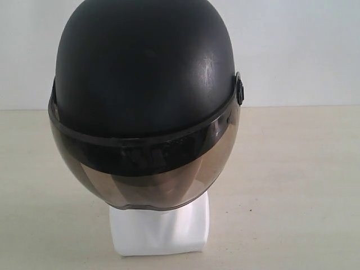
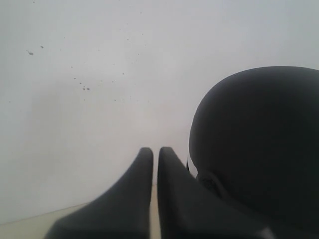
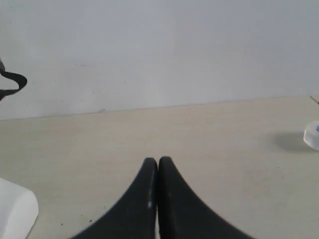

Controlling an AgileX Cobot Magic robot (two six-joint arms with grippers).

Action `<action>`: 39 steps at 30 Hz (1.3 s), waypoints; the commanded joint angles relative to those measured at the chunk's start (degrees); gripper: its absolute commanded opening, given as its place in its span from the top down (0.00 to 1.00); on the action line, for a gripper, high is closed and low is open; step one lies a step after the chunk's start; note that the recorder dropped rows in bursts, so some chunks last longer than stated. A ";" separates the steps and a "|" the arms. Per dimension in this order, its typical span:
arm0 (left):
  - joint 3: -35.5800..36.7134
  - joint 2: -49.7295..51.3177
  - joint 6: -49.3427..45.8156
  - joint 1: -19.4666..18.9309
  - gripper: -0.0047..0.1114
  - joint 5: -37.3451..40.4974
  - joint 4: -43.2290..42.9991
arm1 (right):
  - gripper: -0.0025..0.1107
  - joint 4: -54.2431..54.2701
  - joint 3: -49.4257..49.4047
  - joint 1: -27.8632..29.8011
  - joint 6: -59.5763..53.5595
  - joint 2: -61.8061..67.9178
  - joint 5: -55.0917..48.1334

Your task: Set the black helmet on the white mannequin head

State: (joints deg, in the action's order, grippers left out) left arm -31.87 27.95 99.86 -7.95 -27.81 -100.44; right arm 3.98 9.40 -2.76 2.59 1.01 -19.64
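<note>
The black helmet sits on top of the white mannequin head, whose blocky neck base shows below the smoky visor. The face is hidden behind the visor. Neither gripper shows in the exterior view. In the left wrist view, my left gripper is shut with only a thin slit between its fingers and nothing in it. It is close beside the helmet's shell. My right gripper is shut and empty above the table, away from a corner of the white neck base.
The beige table runs back to a plain white wall. In the right wrist view, a small clear tape roll lies on the table off to one side. A black strap loop hangs at the picture's edge.
</note>
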 commanded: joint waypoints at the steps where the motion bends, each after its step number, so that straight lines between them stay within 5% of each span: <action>1: 0.17 -0.27 0.19 0.02 0.92 0.64 0.50 | 0.98 -0.75 -3.78 -0.04 -0.57 -1.01 -0.06; 17: 0.17 -0.27 0.19 0.02 0.92 0.64 0.50 | 0.98 -1.17 -9.40 -0.04 -7.36 -1.01 -0.29; 39: 0.17 -0.27 0.09 0.02 0.92 0.60 0.50 | 0.98 -1.32 -9.40 -0.04 -1.63 -1.01 -0.39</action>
State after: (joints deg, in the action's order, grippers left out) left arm -31.87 27.95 99.86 -7.95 -27.81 -100.44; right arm 3.19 0.31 -2.76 0.62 0.29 -20.42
